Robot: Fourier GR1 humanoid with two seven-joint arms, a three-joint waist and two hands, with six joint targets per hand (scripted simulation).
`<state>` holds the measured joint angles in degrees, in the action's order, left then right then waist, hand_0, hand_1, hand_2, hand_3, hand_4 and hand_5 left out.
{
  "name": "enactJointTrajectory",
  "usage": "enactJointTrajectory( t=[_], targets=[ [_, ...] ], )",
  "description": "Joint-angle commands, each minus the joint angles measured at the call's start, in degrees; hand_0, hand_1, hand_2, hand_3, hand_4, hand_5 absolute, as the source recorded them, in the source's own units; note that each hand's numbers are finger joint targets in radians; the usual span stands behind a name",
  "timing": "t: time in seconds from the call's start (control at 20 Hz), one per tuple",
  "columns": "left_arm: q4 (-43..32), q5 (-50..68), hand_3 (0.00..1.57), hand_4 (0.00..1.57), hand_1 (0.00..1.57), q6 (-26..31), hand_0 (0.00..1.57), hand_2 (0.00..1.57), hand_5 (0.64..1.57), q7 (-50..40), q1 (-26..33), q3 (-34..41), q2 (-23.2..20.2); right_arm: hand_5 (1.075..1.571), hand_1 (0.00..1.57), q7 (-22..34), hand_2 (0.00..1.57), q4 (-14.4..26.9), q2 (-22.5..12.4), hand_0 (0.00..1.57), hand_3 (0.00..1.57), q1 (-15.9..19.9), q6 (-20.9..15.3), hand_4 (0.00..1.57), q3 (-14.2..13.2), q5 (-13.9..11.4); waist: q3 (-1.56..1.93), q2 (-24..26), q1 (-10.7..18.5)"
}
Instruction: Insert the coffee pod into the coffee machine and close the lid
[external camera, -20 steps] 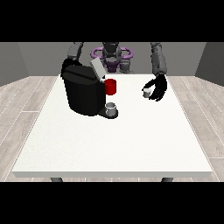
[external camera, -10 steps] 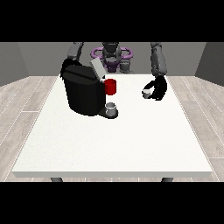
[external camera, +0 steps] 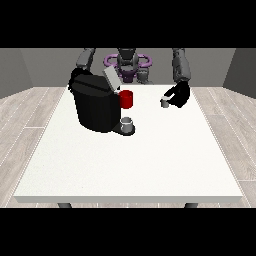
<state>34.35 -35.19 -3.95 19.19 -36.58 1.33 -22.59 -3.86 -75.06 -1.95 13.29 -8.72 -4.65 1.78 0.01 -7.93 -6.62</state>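
Note:
A black coffee machine (external camera: 95, 107) stands on the white table (external camera: 150, 160) at the left, its grey lid (external camera: 111, 79) tilted up and open. A red part (external camera: 127, 99) sticks out at its front, and a grey cup (external camera: 127, 123) sits on its tray below. The small grey coffee pod (external camera: 164, 102) is at the table's far right. The hand at the view's right (external camera: 177, 96) is curled round the pod from its right side. The hand at the view's left (external camera: 75, 76) shows only partly behind the machine.
The robot's torso with a purple ring (external camera: 128, 61) is behind the table's far edge. The table's near edge runs along the bottom of the view.
The hand at the view's right has moved a little left and closed in on the pod. The machine and the other hand have stayed put.

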Motion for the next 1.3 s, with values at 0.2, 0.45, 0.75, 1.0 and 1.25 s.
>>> enactJointTrajectory(
  t=[0.2,0.45,0.75,1.0,1.25],
  targets=[
    [4.7,0.2,1.32,0.53,1.24,7.7,1.24,1.33,1.571,-3.5,-6.1,-1.3,2.2,1.571,0.00,-1.1,0.00,5.0,1.2,0.00,0.00,0.9,-1.3,0.41,0.5,-1.1,0.01,3.7,1.3],
    [4.9,-0.3,1.29,0.57,1.23,7.7,1.23,1.32,1.571,-1.9,-8.2,0.4,-0.6,1.571,0.00,-2.2,0.00,2.4,-0.2,0.00,0.00,0.7,2.1,0.49,-0.1,1.4,-0.01,1.8,-1.9],
    [4.8,1.1,1.29,0.56,1.25,13.3,1.25,1.33,1.571,-6.9,-16.7,2.8,-3.0,1.571,0.00,-3.7,0.00,2.2,1.9,0.00,0.00,1.7,0.9,0.50,2.4,0.4,0.00,0.7,-3.9],
    [6.1,0.8,1.23,0.52,1.07,13.2,1.07,1.22,1.571,-8.7,-19.5,3.5,-3.3,1.571,0.00,-1.1,0.00,2.3,-0.3,0.00,0.00,2.7,1.6,0.51,0.4,1.0,0.01,1.2,-4.2],
    [3.5,1.1,1.19,0.49,1.21,9.6,1.21,1.25,1.571,-10.6,-22.8,6.0,-2.8,1.571,0.00,4.4,0.00,-2.6,-0.6,0.00,0.00,5.5,1.1,0.51,2.9,-0.5,-0.03,-2.3,-9.2]
  ],
)
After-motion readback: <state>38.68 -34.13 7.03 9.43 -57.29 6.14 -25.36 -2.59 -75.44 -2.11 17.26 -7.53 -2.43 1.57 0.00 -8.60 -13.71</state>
